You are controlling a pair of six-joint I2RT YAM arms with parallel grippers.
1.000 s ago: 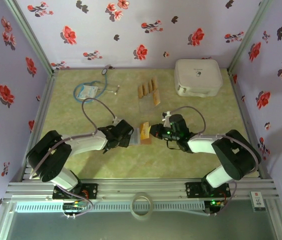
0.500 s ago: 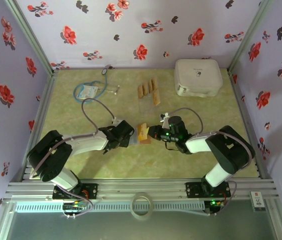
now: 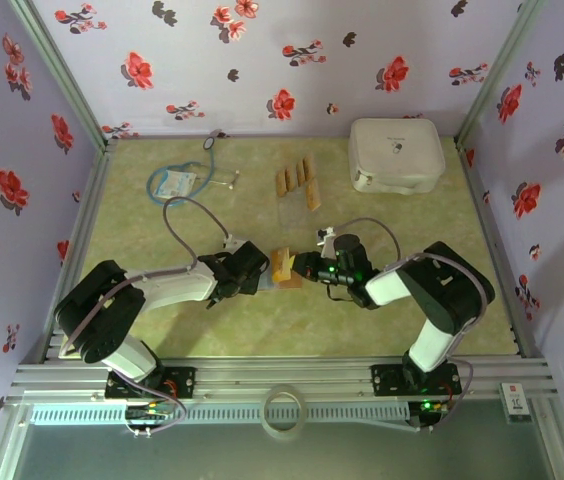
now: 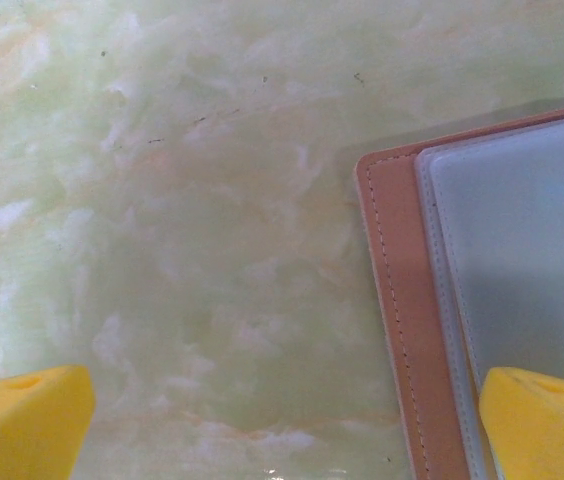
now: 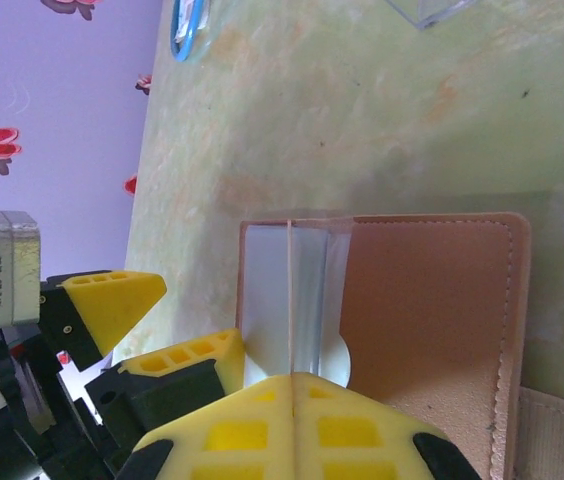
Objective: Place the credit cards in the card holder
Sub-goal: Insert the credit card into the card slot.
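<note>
While bracing the card holder [image 5: 432, 300] with the wide-open left gripper [image 4: 282, 440], lower the credit card [image 5: 291, 290], pinched edge-on in the closed right gripper [image 5: 291, 385], squarely into the greyish pocket [image 5: 265, 290].

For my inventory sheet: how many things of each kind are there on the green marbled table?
Thin tan rectangular credit cards: about 5, one in the right gripper
Reddish-brown leather card holder: 1
White rounded-square case: 1
Blue-tubed stethoscope: 1
Clear plastic piece: 1
Total: about 9
</note>
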